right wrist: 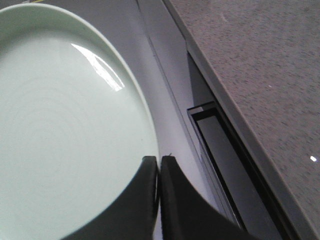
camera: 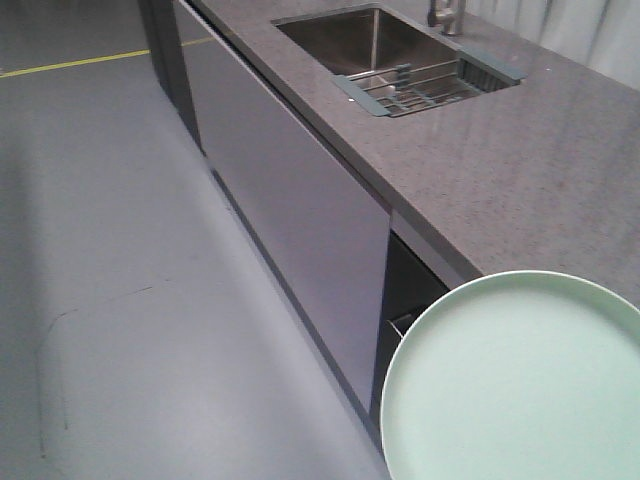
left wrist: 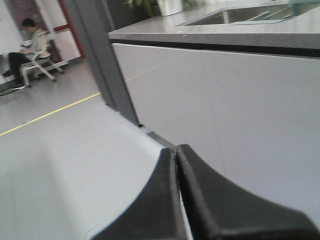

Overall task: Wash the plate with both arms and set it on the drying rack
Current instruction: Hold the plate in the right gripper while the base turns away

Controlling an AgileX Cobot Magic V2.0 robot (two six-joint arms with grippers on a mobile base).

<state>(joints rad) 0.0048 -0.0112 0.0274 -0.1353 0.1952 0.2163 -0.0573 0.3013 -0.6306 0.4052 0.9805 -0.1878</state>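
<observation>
Item: round pale mint-green plate point(camera: 512, 385) with low raised rim, carried in the air just off the front edge of the speckled grey stone counter point(camera: 500, 170), well apart from the steel-rod drying rack point(camera: 425, 85) set across the steel sink basin point(camera: 345, 40). The black right claw point(right wrist: 159, 162), tips pressed together at the near rim, appears to pinch it edge-on, presumably leaving the face free for washing. Face turned upward; being round, it has no long axis; black left claw point(left wrist: 176, 155), tips pressed together on nothing, hangs low beside the pale cabinet front point(left wrist: 225, 110), probably held in reserve for the wash.
</observation>
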